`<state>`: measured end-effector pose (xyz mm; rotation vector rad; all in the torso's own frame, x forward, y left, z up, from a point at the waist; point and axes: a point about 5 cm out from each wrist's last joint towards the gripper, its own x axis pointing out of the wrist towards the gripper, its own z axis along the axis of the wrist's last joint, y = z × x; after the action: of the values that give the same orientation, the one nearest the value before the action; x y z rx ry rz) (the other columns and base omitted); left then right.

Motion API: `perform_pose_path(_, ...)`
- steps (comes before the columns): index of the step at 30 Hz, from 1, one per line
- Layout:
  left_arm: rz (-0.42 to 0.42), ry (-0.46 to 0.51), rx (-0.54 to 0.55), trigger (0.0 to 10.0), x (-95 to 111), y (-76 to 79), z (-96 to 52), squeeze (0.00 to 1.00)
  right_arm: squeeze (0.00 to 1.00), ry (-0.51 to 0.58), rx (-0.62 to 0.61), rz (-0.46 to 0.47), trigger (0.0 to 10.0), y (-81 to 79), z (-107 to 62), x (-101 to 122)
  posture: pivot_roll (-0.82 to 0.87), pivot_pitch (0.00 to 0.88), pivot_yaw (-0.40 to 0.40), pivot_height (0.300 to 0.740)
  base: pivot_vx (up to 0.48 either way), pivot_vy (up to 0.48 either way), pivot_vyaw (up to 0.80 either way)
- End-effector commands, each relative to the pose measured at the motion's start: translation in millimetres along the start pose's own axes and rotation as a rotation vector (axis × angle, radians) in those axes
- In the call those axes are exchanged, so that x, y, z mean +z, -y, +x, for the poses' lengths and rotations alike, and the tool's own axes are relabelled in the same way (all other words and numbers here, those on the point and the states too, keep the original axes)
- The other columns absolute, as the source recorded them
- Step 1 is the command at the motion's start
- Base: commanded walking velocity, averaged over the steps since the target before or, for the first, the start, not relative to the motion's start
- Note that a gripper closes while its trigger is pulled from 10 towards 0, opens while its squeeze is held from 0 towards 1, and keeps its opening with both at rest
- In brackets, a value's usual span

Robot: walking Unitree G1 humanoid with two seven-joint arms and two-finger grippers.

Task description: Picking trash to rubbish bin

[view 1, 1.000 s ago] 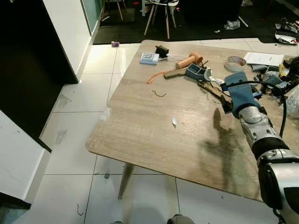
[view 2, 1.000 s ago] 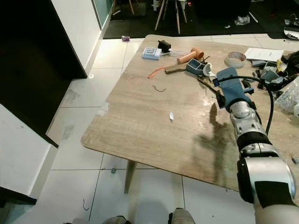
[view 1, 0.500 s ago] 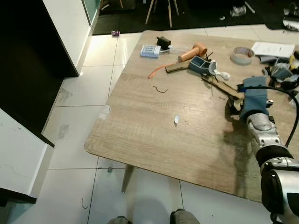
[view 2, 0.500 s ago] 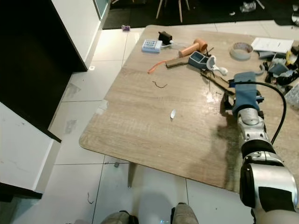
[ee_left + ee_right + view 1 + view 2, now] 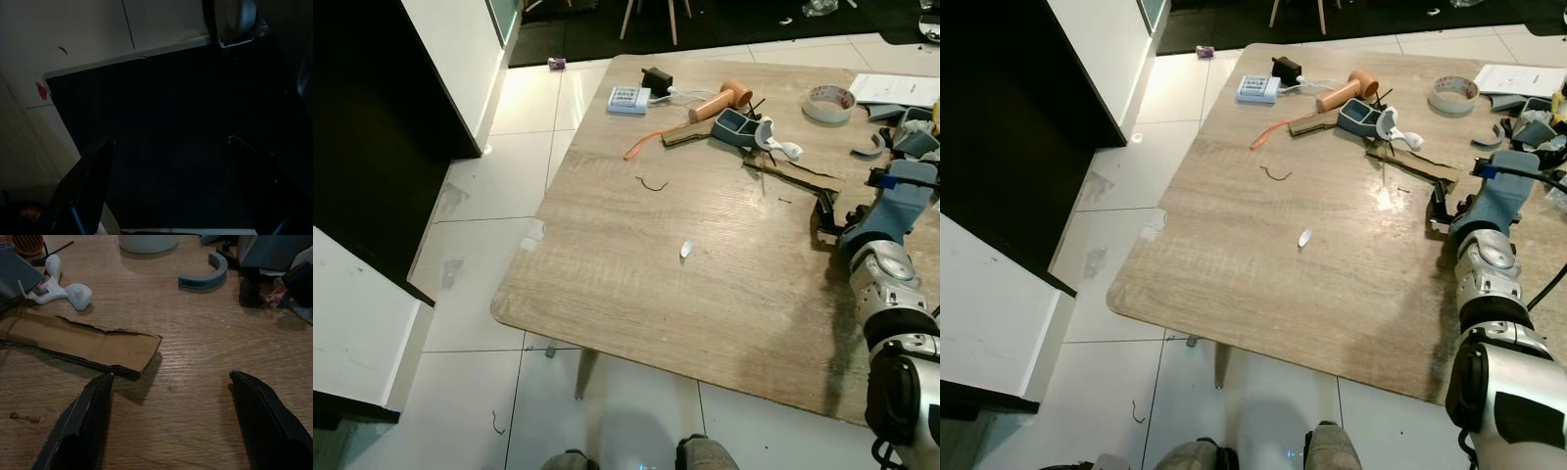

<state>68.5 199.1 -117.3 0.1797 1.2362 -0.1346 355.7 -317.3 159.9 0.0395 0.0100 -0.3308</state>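
The right pincer (image 5: 168,423) has slid toward the table's (image 5: 636,284) right edge. It is wide open, holding nothing, low over the wood. The torn cardboard strip (image 5: 80,340) lies just ahead, so grabbing it looks next.

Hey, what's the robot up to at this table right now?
The robot stands at a cluttered wooden table, clearing trash. Its right gripper is open, holding nothing, low over the tabletop and aimed at the torn end of a cardboard strip. A white plastic piece and a tape roll lie beyond. The left arm hangs idle.
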Motion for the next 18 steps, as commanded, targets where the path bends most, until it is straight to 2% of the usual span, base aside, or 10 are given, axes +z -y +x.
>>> perform_pose_path(1,0.017,-0.039,0.014,10.0,-11.5,-8.5,-3.2,0.0,0.0,-0.117,0.02,0.002,10.0,-0.8,-6.9,-25.8,-0.01,0.19,0.121,0.74,0.0,0.0,0.0)
perform_pose_path(4,0.019,-0.036,0.012,10.0,-10.1,-7.3,-2.7,0.0,0.0,-0.113,0.034,0.033,10.0,-1.0,-6.0,-23.5,-0.01,0.189,0.118,0.74,0.0,0.0,0.0)
perform_pose_path(5,0.02,-0.035,0.01,10.0,-9.7,-6.5,-2.5,0.0,0.0,-0.104,0.04,0.067,10.0,-1.5,-5.0,-20.9,-0.01,0.189,0.118,0.74,0.0,0.0,0.0)
perform_pose_path(6,0.021,-0.034,0.007,10.0,-9.2,-5.2,-2.2,0.0,0.0,-0.076,0.062,0.15,10.0,-4.0,-2.8,-14.7,-0.02,0.189,0.116,0.74,0.0,0.0,0.0)
perform_pose_path(7,0.021,-0.034,0.007,10.0,-9.2,-5.2,-2.2,0.0,0.0,-0.076,0.062,0.15,10.0,-4.0,-2.8,-14.7,-0.02,0.189,0.116,0.74,0.0,0.0,0.0)
perform_pose_path(13,0.029,-0.031,-0.001,10.0,-7.9,-2.6,-1.6,0.0,0.0,0.043,0.173,0.385,10.0,-16.1,4.6,11.4,-0.02,0.192,0.118,0.74,0.0,0.0,0.0)
perform_pose_path(18,0.035,-0.032,-0.003,10.0,-8.2,-2.7,-1.8,0.0,0.0,0.058,0.171,0.432,10.0,-16.9,7.0,17.8,-0.02,0.196,0.121,0.74,0.0,0.0,0.0)
